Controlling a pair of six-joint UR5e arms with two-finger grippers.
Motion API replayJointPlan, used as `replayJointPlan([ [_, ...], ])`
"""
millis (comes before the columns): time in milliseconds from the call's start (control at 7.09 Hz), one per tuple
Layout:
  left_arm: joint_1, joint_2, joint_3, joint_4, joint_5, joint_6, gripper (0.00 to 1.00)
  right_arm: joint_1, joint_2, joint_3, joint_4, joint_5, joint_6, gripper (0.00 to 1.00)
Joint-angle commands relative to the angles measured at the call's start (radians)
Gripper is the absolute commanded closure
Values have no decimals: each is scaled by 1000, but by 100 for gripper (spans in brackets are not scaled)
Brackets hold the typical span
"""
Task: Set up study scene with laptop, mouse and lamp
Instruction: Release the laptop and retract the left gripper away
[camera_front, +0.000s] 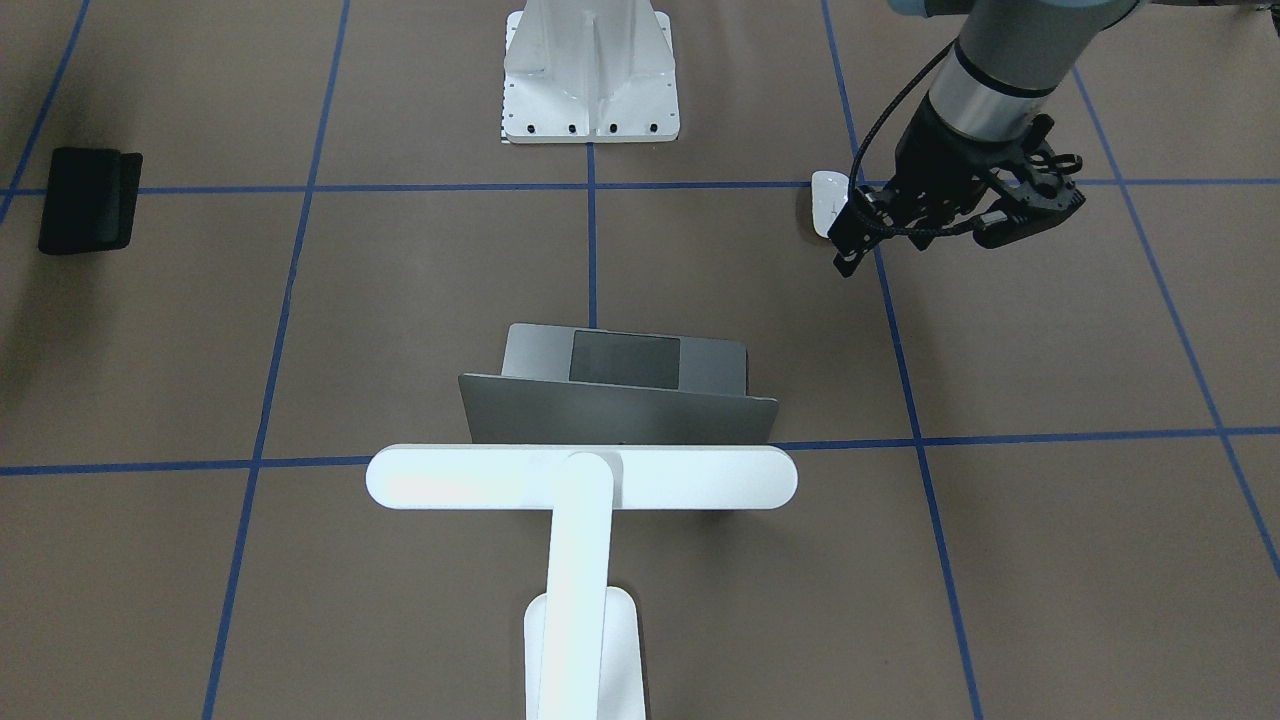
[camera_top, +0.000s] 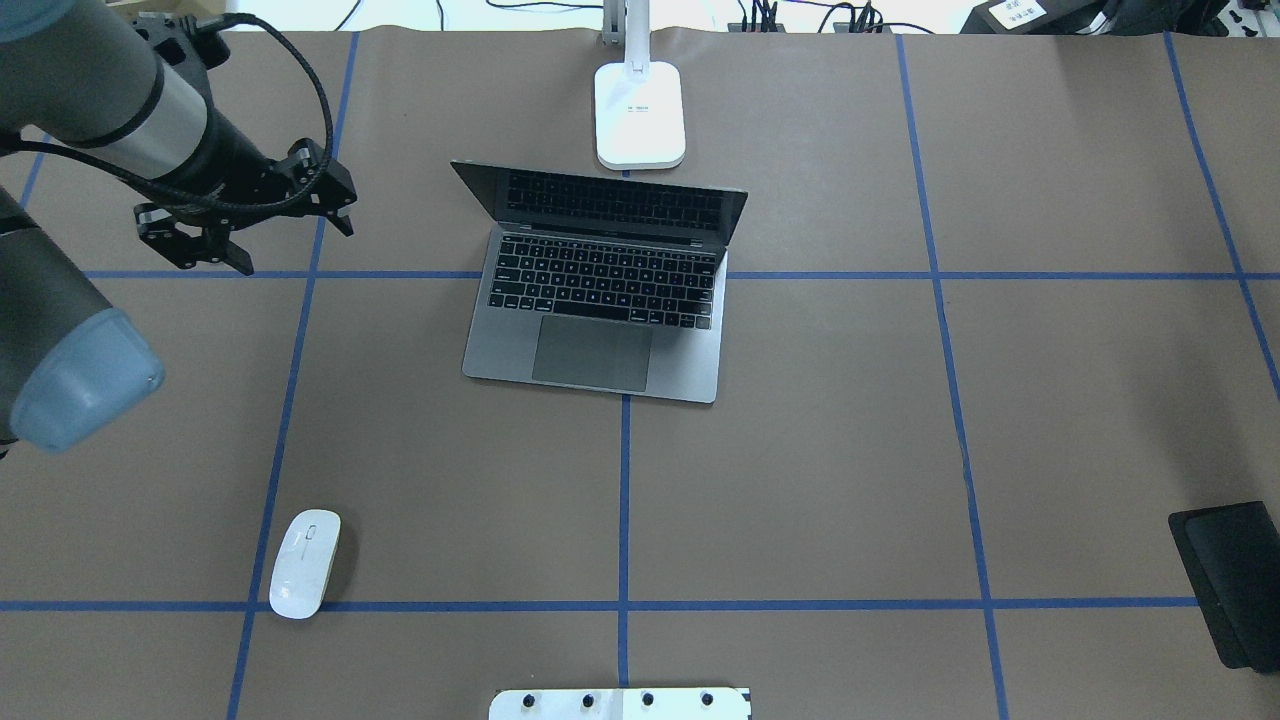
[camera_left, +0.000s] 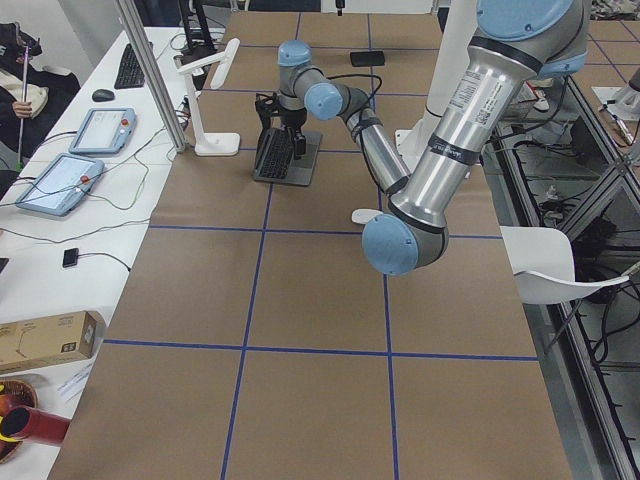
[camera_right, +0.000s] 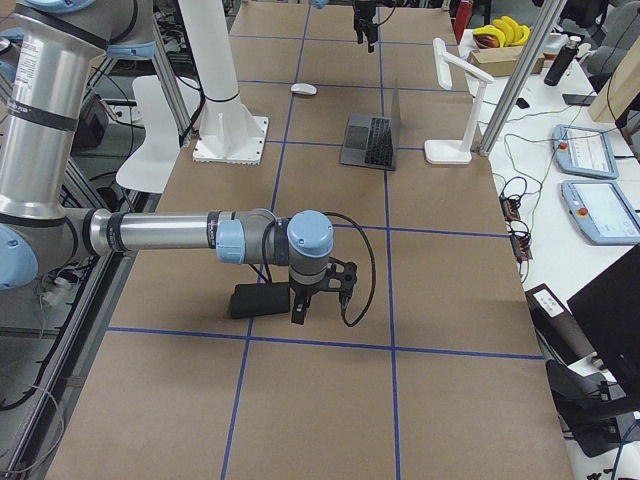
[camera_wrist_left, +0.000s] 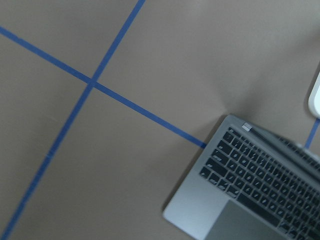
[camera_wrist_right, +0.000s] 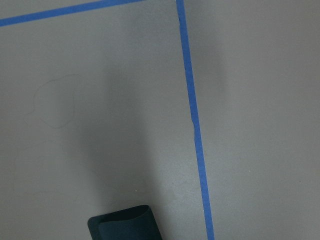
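Note:
The grey laptop (camera_top: 600, 300) stands open at the table's middle, and its lid back shows in the front view (camera_front: 620, 410). The white lamp (camera_front: 580, 478) stands behind it, its base (camera_top: 640, 115) on the table at the far edge. The white mouse (camera_top: 305, 563) lies at the near left and is partly hidden by the gripper in the front view (camera_front: 826, 203). My left gripper (camera_top: 285, 240) hovers left of the laptop, open and empty. My right gripper (camera_right: 318, 295) shows only in the right side view, over the black mat; it is open and empty.
A black mat (camera_top: 1235, 575) lies at the near right, and its corner shows in the right wrist view (camera_wrist_right: 125, 222). The white bolted mount (camera_front: 590, 70) stands at the robot's side of the table. Blue tape lines cross the brown tabletop.

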Motion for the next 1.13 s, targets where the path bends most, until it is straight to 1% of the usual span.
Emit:
replayJointPlan([
  [0,-63,117,-27,16,-16,269,1,-35,0,-45,2,-2,10,0],
  [282,-161,220,-20,16,-18,540,1,-52,0,-77,4,-11,10,0],
  [423,-226,260,-11,17,-19,689,1,-57,0,-109,13,-6,6,0],
  [564,-275,303,-7,16,-30,793,1,-84,0,-108,66,12,15,0],
  [705,-307,337,-3,13,-94,867,1,-112,-1,-109,80,73,15,0],
  [846,-341,366,0,8,-103,932,1,-139,8,-129,82,115,13,0],
  [987,-349,372,0,8,-103,964,1,-153,17,-139,82,173,13,0],
])
